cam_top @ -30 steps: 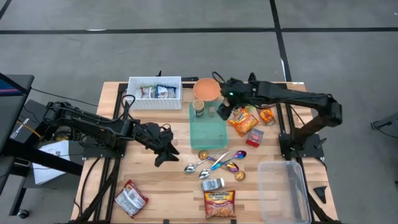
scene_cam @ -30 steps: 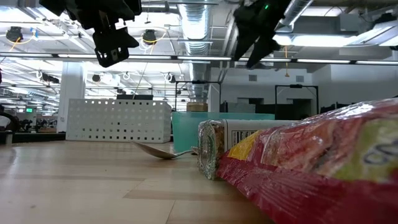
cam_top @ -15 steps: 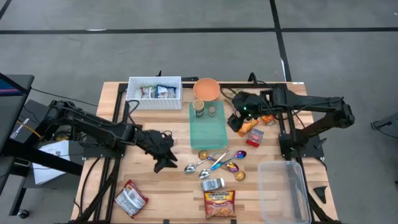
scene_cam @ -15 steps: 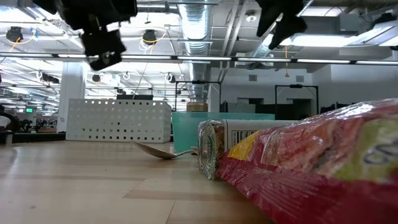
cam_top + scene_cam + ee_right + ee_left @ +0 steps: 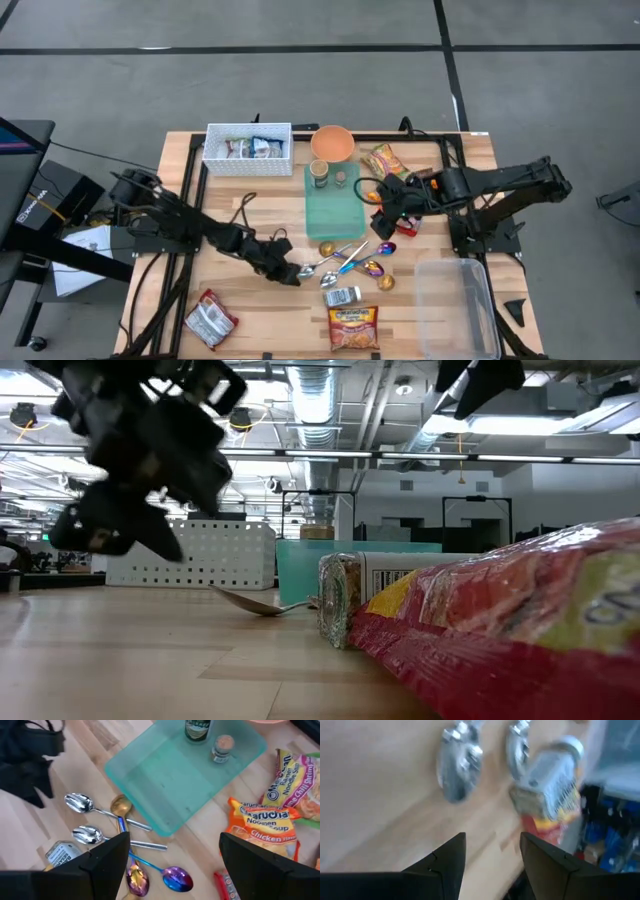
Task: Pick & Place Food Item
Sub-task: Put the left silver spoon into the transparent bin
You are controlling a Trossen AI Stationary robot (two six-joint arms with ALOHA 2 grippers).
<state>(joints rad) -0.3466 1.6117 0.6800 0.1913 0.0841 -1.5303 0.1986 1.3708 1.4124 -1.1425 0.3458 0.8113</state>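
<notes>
My left gripper (image 5: 293, 272) (image 5: 492, 847) hangs open, low over the wood, just left of the spoons (image 5: 338, 260). Ahead of its fingers lie two silver spoon bowls (image 5: 455, 770) and a small jar on its side (image 5: 552, 775); nothing is between the fingers. My right gripper (image 5: 390, 208) (image 5: 175, 865) is open and high above the table, right of the teal tray (image 5: 335, 205). Below it lie an orange chicken noodle packet (image 5: 255, 827) and another noodle packet (image 5: 295, 775) (image 5: 385, 160). Both packets lie flat on the table.
On the teal tray's far end stand a can (image 5: 319, 173) and a small jar (image 5: 341, 178). An orange bowl (image 5: 332, 143) and a white basket (image 5: 248, 148) are at the back. A clear bin (image 5: 455, 305), a ramen packet (image 5: 352, 328) and a silver packet (image 5: 210, 320) lie near the front.
My left gripper has dropped close to the table and gone toward the near right, up to the spoons, rolling its wrist as it went. My right gripper has swung from over the tray's far end toward the table's right and near side, staying high. Neither has shut.
</notes>
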